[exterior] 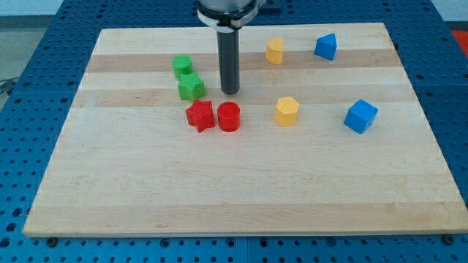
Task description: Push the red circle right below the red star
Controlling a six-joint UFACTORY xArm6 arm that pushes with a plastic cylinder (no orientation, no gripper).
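Camera view: my tip (229, 93) stands on the counter (241, 190) just above the red circle (229, 116), apart from it, beside the green star (191, 87). The red circle sits just right of the red star (199, 115). This rod end effector grips nothing. Risk: pushing straight down may clip the star or leave the circle offset right.
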